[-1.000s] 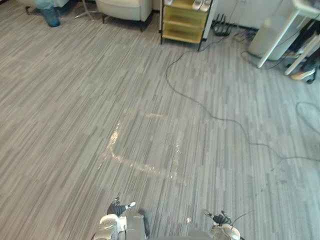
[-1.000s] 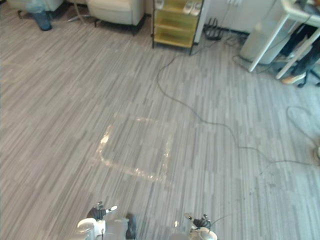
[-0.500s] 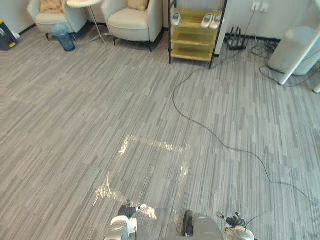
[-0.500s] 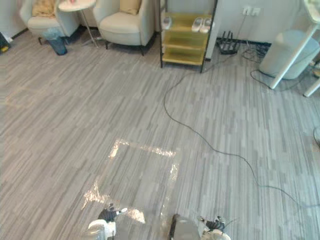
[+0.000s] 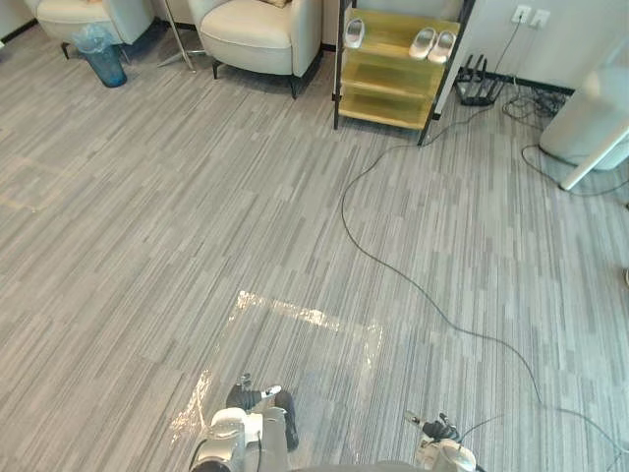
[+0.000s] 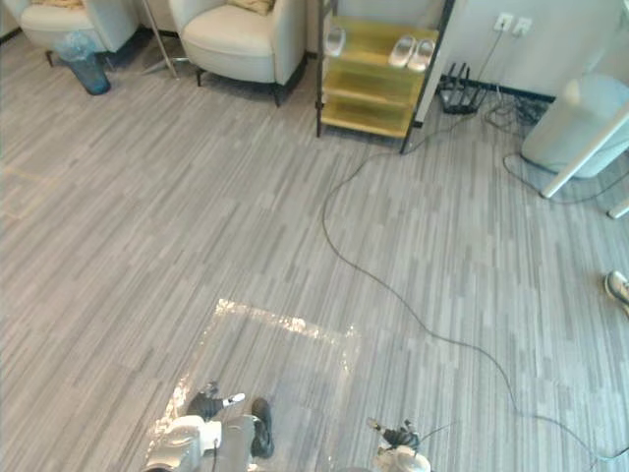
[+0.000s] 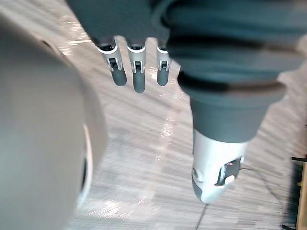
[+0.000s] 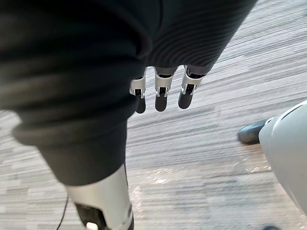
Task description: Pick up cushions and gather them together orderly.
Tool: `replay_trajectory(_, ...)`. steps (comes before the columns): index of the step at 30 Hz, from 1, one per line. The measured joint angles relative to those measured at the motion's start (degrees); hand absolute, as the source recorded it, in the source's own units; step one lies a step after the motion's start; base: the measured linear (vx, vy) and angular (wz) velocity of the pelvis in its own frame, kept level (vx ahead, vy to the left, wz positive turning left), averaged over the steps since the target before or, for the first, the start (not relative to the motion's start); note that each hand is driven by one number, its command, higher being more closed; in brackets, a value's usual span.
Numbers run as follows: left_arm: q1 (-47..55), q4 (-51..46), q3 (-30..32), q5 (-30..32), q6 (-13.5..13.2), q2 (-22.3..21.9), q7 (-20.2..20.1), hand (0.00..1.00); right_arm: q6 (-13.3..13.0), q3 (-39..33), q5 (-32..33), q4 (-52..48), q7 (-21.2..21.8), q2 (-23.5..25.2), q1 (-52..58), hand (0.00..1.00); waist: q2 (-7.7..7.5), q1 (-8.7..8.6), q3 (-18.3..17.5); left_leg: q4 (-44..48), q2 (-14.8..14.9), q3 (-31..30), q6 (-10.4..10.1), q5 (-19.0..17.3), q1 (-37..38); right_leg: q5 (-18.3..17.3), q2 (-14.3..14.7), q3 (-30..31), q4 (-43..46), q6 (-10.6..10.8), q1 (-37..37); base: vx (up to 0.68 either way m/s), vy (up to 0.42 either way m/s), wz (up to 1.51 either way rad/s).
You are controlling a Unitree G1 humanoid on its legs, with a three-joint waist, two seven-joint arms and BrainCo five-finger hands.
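While slack-fingered, left hand (image 7: 138, 72) and right hand (image 8: 161, 93) above broad floor (image 5: 197, 226), armchair (image 5: 257, 29) at far edge.

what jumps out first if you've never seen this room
The yellow shelf against the far wall, with white shoes on its top level, stands out most against the grey striped floor, and a cream armchair sits just to its left. Nearer the robot, a shiny square outline glints on the floor. The left robot hand and right robot hand hang open and empty.
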Motion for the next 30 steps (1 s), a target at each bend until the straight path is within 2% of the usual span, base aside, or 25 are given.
replay_trajectory(1,-0.34,1.11,-0.83,0.01,0.23,0.65,-0.15,0.0,0.08,0.07,-0.05,-0.03,0.12,0.32,-0.27,0.0,-0.92,-0.53,0.46,-1.04,-1.72,0.03,0.76,-1.12,2.24,1.43,-2.33,0.52,10.87,3.84,-4.21,0.54,0.148,0.0)
replay_trajectory(2,-1.2,1.99,-1.82,-0.05,0.59,1.43,-0.12,0.0,0.31,0.03,-0.07,0.07,0.35,0.42,-0.22,0.0,-1.49,-0.65,1.62,-2.94,-3.18,0.18,1.06,-2.6,7.0,-0.58,-4.1,0.01,24.97,3.75,-11.12,0.63,0.111,0.16)
replay_trajectory(4,-0.44,1.96,-1.92,-0.13,0.98,1.48,-0.05,0.0,0.27,0.04,0.09,-0.25,0.46,0.31,0.03,0.0,-0.97,-0.76,2.02,-5.52,-3.31,0.24,0.98,-2.92,11.73,-4.38,-4.32,-3.21,27.39,0.55,-13.79,0.49,0.028,0.04)
replay_trajectory(5,0.21,1.97,-2.26,-0.36,1.01,1.47,-0.04,0.0,0.12,0.93,-0.08,-0.24,0.54,-0.48,-0.22,0.0,0.06,-0.89,2.58,-8.24,-2.83,0.35,0.96,-2.91,16.44,-6.71,-3.74,-8.03,24.96,-1.94,-16.08,0.35,-0.013,0.03)
replay_trajectory(6,0.26,1.98,-2.28,-0.63,1.01,1.43,-0.05,0.0,0.08,1.17,-0.08,-0.23,0.56,-0.57,-0.38,0.0,0.19,-0.88,2.65,-8.95,-2.52,0.34,0.95,-2.9,17.78,-7.2,-3.28,-9.69,23.32,-2.58,-17.06,0.5,-0.069,0.15)
replay_trajectory(7,0.66,1.96,-2.29,-1.23,0.99,1.44,-0.04,0.0,0.02,1.27,-0.04,-0.22,0.64,-0.56,-0.66,0.0,0.35,-0.89,2.59,-9.74,-1.83,0.27,0.94,-2.9,19.91,-7.04,-1.89,-12.51,17.03,-3.07,-19.48,0.48,-0.118,0.31)
replay_trajectory(8,1.17,1.96,-2.3,-1.29,0.96,1.54,-0.05,0.0,0.05,1.3,-0.08,-0.19,0.63,-0.61,-0.97,0.0,0.01,-0.91,2.44,-10.58,-1.83,0.19,0.27,-3.21,21.3,-4.62,-0.83,-14.45,9.43,-3.7,-21.33,0.4,-0.107,0.33)
replay_trajectory(9,1.33,1.95,-2.31,-1.34,0.94,1.6,-0.05,0.0,0.05,1.32,-0.08,-0.18,0.63,-0.63,-0.93,0.0,-0.24,-0.94,2.29,-10.75,-1.91,0.15,-0.1,-3.35,21.48,-2.5,-0.47,-14.77,6.16,-4.14,-21.54,0.4,-0.125,0.4)
replay_trajectory(10,1.25,2.14,-2.07,-1.59,0.89,2.5,-0.09,0.0,0.06,1.6,-0.17,0.18,0.67,-0.89,-0.44,0.0,-2.32,-1.17,2.09,-10.65,-3.51,-1.52,-2.66,-4.96,22.61,6.34,0.29,-14.22,-1.12,-8.51,-22.37,0.42,-0.124,0.19)
replay_trajectory(11,1.22,2.88,-1.62,-1.75,0.99,1.29,0.09,0.0,0.03,1.47,-0.27,0.28,0.6,-2.35,-0.42,0.0,0.75,-0.93,1.55,-10.44,-1.5,-3.32,-3.42,-5.32,23.09,5.34,1.54,-14.04,0.87,-8.83,-22.13,0.42,-0.124,0.15)
replay_trajectory(12,1.28,3.06,-1.62,-1.74,1.0,1.12,0.08,0.0,0.01,1.46,-0.39,0.29,0.64,-2.52,-0.34,0.0,1.17,-0.93,1.32,-10.34,-1.34,-3.62,-3.48,-5.26,22.98,5.21,1.74,-14.09,0.73,-8.87,-22.09,0.36,-0.12,-0.06)
replay_trajectory(13,1.4,3.23,-1.62,-1.67,0.99,0.25,0.01,0.0,-0.07,0.9,-0.56,0.32,0.62,-3.3,-0.23,0.0,2.29,-0.99,1.2,-9.51,-0.58,-4.33,-3.56,-5.22,23.02,3.68,2.44,-14.6,-0.2,-8.54,-21.08,0.32,-0.136,0.04)
replay_trajectory(14,0.98,3.3,-1.53,-1.58,1.01,-0.66,0.0,0.0,0.04,-0.02,-0.51,0.57,0.6,-3.57,-0.2,0.0,3.39,-1.08,1.54,-5.53,0.58,-4.68,-3.69,-5.25,22.24,2.24,3.22,-15.15,-1.19,-8.43,-19.47,0.38,-0.168,0.11)
replay_trajectory(15,0.59,3.22,-1.29,-1.58,1.01,-0.79,-0.04,0.0,0.01,-0.63,-0.15,0.49,0.54,-3.55,0.13,0.0,3.79,-1.2,1.67,-0.69,1.66,-4.9,-4.07,-5.01,20.41,1.88,3.77,-15.57,-2.07,-8.54,-18.04,0.33,-0.163,0.18)
replay_trajectory(16,0.48,2.85,-0.25,-1.59,1.01,-1.26,-0.13,0.0,0.0,-1.09,0.04,0.1,0.33,-3.43,0.59,0.0,4.15,-1.26,1.96,8.81,3.75,-4.96,-6.09,-3.28,17.12,1.56,4.52,-16.23,-4.01,-8.84,-15.27,0.35,-0.103,0.12)
replay_trajectory(17,0.45,1.34,0.56,-1.65,0.89,-1.52,-0.11,0.0,-0.08,-0.25,0.09,-0.28,0.29,-2.68,1.24,0.0,3.59,-0.85,2.59,22.01,7.27,-4.32,-4.89,-3.55,11.75,0.13,4.93,-16.34,-5.51,-9.31,-10.82,0.29,-0.07,0.04)
replay_trajectory(19,0.47,0.64,0.44,-1.65,0.85,-1.63,-0.11,0.0,-0.07,-0.4,0.11,-0.28,0.25,-2.29,1.42,0.0,3.2,-0.87,2.74,22.84,7.88,-3.63,-4.56,-4.54,9.66,-0.28,4.92,-16.33,-6.35,-9.19,-8.6,0.24,-0.015,-0.06)
replay_trajectory(21,0.38,0.07,-0.02,-1.65,0.75,-1.91,-0.21,0.0,-0.06,-1.13,0.18,-0.33,0.22,-1.57,1.19,0.0,3.08,-0.76,2.74,16.82,7.6,-2.84,-4.38,-5.27,6.66,-0.86,4.48,-15.39,-7.23,-8.26,-7.23,0.2,0.021,-0.2)
replay_trajectory(22,0.16,-0.28,-0.06,-1.66,0.65,-1.97,-0.21,0.0,-0.06,-1.74,0.16,-0.3,0.22,-1.24,1.07,0.0,3.12,-0.75,2.72,10.88,6.37,-4.0,-4.37,-5.19,5.32,-1.23,4.09,-14.68,-7.16,-7.63,-7.15,0.19,0.103,-0.33)
replay_trajectory(23,0.04,-0.12,-0.3,-1.71,0.66,-1.98,-0.16,0.0,-0.01,-2.36,0.2,-0.17,0.19,-1.35,1.02,0.0,3.23,-0.67,2.65,1.03,3.64,-7.44,-5.24,-3.35,5.17,-1.68,3.56,-13.33,-6.9,-6.5,-7.38,0.19,0.134,-0.4)
replay_trajectory(24,0.19,0.01,-0.63,-1.73,0.58,-1.92,-0.13,0.0,0.0,-2.35,0.16,-0.07,0.21,-1.64,1.04,0.0,3.45,-0.57,2.51,-3.66,2.47,-9.79,-6.47,0.52,5.4,-1.97,3.64,-12.64,-6.86,-5.75,-7.45,0.26,0.206,-0.58)
replay_trajectory(25,0.0,0.66,-1.11,-1.99,0.34,-1.6,-0.13,0.0,0.13,-2.3,0.02,0.38,0.1,-1.49,1.02,0.0,2.88,-0.29,2.34,-5.32,1.07,-10.26,-6.04,3.64,7.02,-2.31,3.26,-10.72,-6.81,-4.42,-7.37,0.21,0.164,-0.41)
replay_trajectory(28,-0.59,2.42,-2.33,-2.18,0.36,0.06,-0.09,0.0,0.75,-2.9,-0.09,0.42,0.2,-1.12,1.68,0.0,0.43,-1.08,1.26,-6.76,-1.63,-9.04,-5.14,3.45,8.07,-2.18,0.74,-9.86,-8.15,-2.55,-6.28,0.24,0.137,-0.1)
replay_trajectory(30,-0.68,3.08,-3.57,-2.17,0.34,0.72,-0.09,0.0,1.07,-4.39,-0.08,1.06,0.12,-1.17,2.25,0.0,-0.32,-1.3,0.77,-7.94,-3.51,-9.09,-4.7,3.21,9.4,-1.52,-0.58,-9.83,-10.68,-1.44,-4.61,0.25,0.144,0.05)
